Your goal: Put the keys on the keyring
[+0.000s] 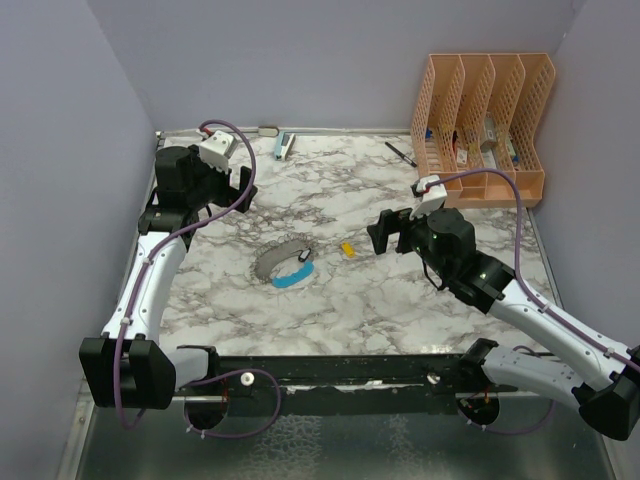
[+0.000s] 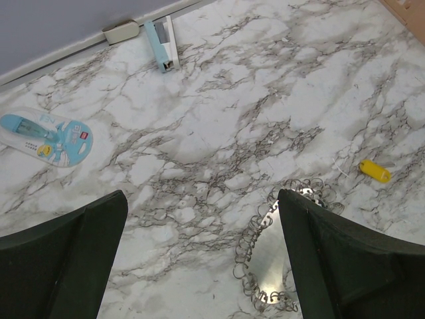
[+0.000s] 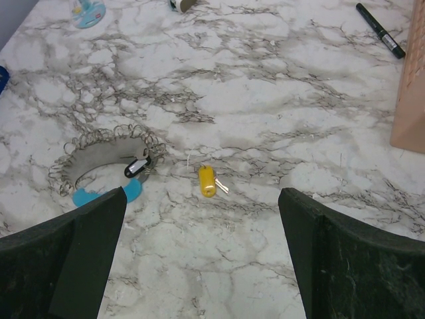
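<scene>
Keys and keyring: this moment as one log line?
yellow key: loose, right of keyring | black key: on keyring's edge | left gripper: open, empty | right gripper: open, empty

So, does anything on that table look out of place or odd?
Nothing looks spilled or broken. The yellow key lies loose on the table, apart from the keyring; the black key rests at its edge.

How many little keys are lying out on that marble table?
2. The yellow key lies loose on the marble table, just right of the keyring. The black key rests against the keyring's rim near its light-blue section. I see no others.
</scene>
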Controlling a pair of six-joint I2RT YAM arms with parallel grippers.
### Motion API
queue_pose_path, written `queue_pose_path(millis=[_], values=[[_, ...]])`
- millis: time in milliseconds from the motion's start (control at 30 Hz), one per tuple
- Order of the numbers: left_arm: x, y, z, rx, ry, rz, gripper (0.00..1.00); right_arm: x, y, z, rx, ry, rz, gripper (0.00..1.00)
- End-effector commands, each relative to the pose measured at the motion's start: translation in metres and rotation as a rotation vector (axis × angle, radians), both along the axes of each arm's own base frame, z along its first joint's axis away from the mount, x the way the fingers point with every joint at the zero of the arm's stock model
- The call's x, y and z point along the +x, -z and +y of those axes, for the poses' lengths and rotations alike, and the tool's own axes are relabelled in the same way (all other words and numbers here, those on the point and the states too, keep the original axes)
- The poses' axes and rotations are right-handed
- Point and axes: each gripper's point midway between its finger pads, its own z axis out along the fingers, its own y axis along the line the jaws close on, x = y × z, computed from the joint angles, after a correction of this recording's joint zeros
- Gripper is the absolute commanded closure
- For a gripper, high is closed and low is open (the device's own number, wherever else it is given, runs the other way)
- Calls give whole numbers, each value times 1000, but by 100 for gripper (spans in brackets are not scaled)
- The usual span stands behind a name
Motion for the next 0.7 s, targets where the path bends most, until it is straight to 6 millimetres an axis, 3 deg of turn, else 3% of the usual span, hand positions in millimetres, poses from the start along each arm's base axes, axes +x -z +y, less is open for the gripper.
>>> queue_pose_path(millis=[0,500,667], values=[[2,-3,-2,-17,10,-17,1,2,-10,-6,-2,27,-28,1],[2,-3,-2,-19,11,-15,1,0,-9,-7,8,25,-26,1],[2,-2,-2,-19,11,-13,1,-2,-21,-9,39,29,-55,1]])
